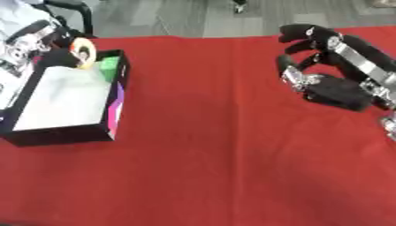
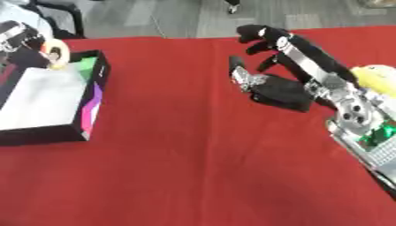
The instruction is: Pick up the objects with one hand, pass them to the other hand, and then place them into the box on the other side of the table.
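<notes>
A black-walled box (image 1: 66, 133) with a white floor stands at the table's left side. Over its far corner my left hand (image 1: 37, 39) is shut on a pale ring like a tape roll (image 1: 83, 52), held on edge just above the rim. A green object (image 1: 111, 67) lies inside the box against its far right wall. My right hand (image 2: 280, 92) hovers over the red cloth at the far right, palm down, fingers spread and relaxed, holding nothing.
A yellow object (image 2: 377, 78) lies at the right edge, behind my right arm. A green and white thing (image 2: 379, 136) shows by the forearm at the lower right. Red cloth (image 1: 209, 145) spans the table between box and right hand. Grey floor lies beyond the far edge.
</notes>
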Controlling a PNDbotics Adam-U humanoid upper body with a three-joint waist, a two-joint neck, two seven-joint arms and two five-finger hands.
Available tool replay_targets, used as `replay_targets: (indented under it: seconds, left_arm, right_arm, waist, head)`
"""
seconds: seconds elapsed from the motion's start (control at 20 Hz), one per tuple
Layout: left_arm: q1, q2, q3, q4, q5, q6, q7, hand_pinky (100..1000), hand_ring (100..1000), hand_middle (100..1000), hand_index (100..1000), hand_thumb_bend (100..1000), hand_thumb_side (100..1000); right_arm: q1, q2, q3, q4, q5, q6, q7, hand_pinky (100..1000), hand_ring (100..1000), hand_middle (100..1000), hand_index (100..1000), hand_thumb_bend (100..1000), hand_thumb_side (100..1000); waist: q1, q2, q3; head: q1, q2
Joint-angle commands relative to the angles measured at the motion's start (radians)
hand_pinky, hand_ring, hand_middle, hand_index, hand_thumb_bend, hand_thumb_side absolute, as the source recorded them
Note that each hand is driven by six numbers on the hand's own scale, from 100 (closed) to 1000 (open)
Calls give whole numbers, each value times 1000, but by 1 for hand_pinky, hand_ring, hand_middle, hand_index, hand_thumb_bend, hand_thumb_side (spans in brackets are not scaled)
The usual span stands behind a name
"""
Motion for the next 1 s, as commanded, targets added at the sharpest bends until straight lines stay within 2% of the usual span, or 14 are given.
replay_targets:
  seconds: [0.05,0.15,0.25,0.3,0.45,0.55,0.65,0.85,0.9,1.0]
  left_arm:
    - [-15,20,15,8,-25,-13,5,782,744,560,577,113,183]
    - [-14,19,16,18,-43,-13,9,808,783,616,659,149,180]
    - [-14,18,17,28,-60,-9,6,837,843,714,751,201,172]
    - [-13,17,16,34,-72,-5,1,851,873,749,794,214,310]
    - [-14,15,19,41,-107,6,-2,868,892,774,831,291,655]
    - [-15,13,22,39,-117,13,8,869,892,773,830,301,797]
    - [-15,12,26,33,-113,15,24,863,885,768,826,307,808]
    - [-13,13,35,15,-97,30,62,832,839,748,802,100,690]
    - [-13,13,38,7,-88,36,73,832,839,748,802,100,690]
    - [-13,14,45,-14,-64,44,99,824,833,722,775,100,614]
  right_arm:
    - [-9,-24,-17,-15,-8,-2,-10,687,845,850,930,100,601]
    - [-9,-25,-17,-15,-10,-2,-11,687,845,849,930,100,604]
    - [-8,-25,-17,-15,-10,-3,-11,687,844,849,929,100,611]
    - [-8,-26,-17,-15,-10,-3,-11,687,844,849,929,100,616]
    - [-7,-27,-18,-15,-10,-3,-13,687,843,849,929,100,623]
    - [-6,-28,-19,-15,-10,-3,-15,687,842,849,929,100,628]
    - [-5,-30,-20,-15,-11,-3,-17,687,842,849,929,100,629]
    - [-5,-37,-26,-15,-16,-7,-22,685,840,846,918,100,615]
    - [-4,-39,-29,-15,-18,-8,-25,685,840,846,918,100,615]
    - [-3,-46,-38,-15,-21,-12,-31,683,838,830,899,100,577]
  waist:
    - [-15,0,0]
    - [-14,0,-1]
    - [-14,0,-2]
    - [-14,0,-3]
    - [-13,0,-4]
    - [-13,-1,-5]
    - [-12,-2,-5]
    - [-10,-3,-5]
    - [-10,-4,-5]
    - [-11,-5,-6]
  head:
    - [3,-4]
    - [0,-3]
    - [-3,-5]
    - [-4,-5]
    - [-8,-6]
    - [-13,-6]
    - [-18,-6]
    - [-35,-7]
    - [-43,-6]
    - [-70,-4]
